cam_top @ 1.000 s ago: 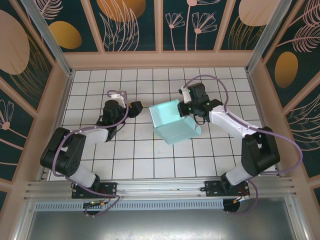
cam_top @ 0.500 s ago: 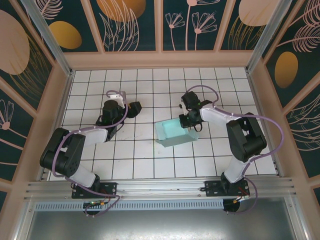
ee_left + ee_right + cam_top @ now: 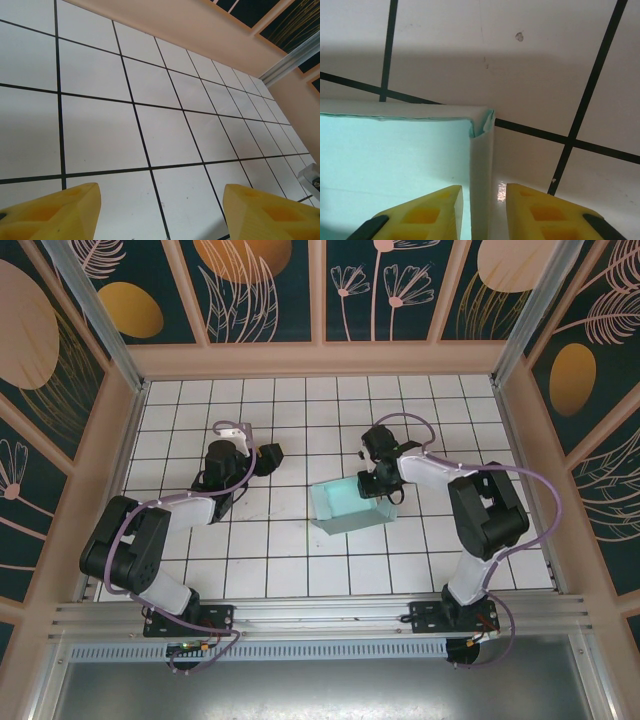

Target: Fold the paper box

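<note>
The paper box, pale mint-blue, stands on the tiled floor as a small open-topped box. In the right wrist view its inside is on the left and its upright side wall runs between my fingers. My right gripper straddles that wall at the box's right end, one finger inside and one outside. It is open, with a gap showing on the outer side. My left gripper hovers open over bare tiles to the left of the box, holding nothing.
A white tiled floor is fenced by tan walls on three sides. An aluminium post stands at the far corner in the left wrist view. Open tiles lie between the left gripper and the box.
The box, held tilted and wider a second ago, has come down to sit flat as a compact box. The right gripper's jaws have parted around its wall. The left arm has stayed still.
</note>
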Action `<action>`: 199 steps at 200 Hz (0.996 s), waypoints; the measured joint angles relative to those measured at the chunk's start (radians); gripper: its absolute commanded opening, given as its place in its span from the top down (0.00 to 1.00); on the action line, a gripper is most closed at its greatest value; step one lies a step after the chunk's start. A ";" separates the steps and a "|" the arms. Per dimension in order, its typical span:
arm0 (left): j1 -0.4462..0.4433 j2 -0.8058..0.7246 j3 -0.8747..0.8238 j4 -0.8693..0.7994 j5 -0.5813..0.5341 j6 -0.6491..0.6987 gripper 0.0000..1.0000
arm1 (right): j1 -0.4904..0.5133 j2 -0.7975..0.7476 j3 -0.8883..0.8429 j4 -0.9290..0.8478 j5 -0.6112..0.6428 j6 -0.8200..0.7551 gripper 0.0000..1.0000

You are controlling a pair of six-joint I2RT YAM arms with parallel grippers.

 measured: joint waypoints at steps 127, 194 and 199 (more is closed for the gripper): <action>0.002 -0.015 0.000 0.002 0.015 -0.002 0.36 | 0.001 -0.410 -0.174 0.348 -0.077 -0.039 1.00; -0.074 0.068 0.026 0.150 0.218 -0.060 0.38 | 0.001 -0.512 -0.304 0.662 -0.292 -0.037 1.00; -0.085 0.073 0.030 0.160 0.233 -0.063 0.38 | 0.001 -0.512 -0.309 0.669 -0.303 -0.037 1.00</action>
